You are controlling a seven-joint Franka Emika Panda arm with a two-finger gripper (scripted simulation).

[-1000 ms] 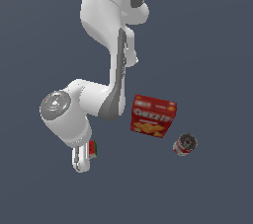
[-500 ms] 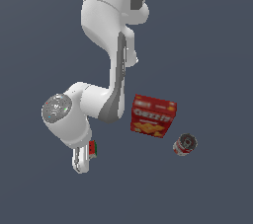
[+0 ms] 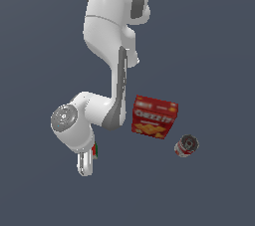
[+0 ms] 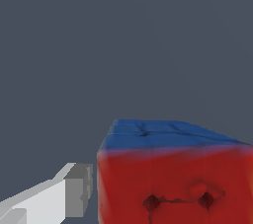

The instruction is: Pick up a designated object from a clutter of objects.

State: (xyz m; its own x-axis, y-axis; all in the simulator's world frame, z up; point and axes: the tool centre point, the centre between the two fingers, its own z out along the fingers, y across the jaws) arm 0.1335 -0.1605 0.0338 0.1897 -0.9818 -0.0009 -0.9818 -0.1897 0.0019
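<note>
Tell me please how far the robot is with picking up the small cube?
Done: the arm has reached the small cube, away from the cracker box and the can. In hand: the gripper is at the cube, one finger beside its red face with a gap; a closed grasp is not visible. Left: closing and lifting.
</note>
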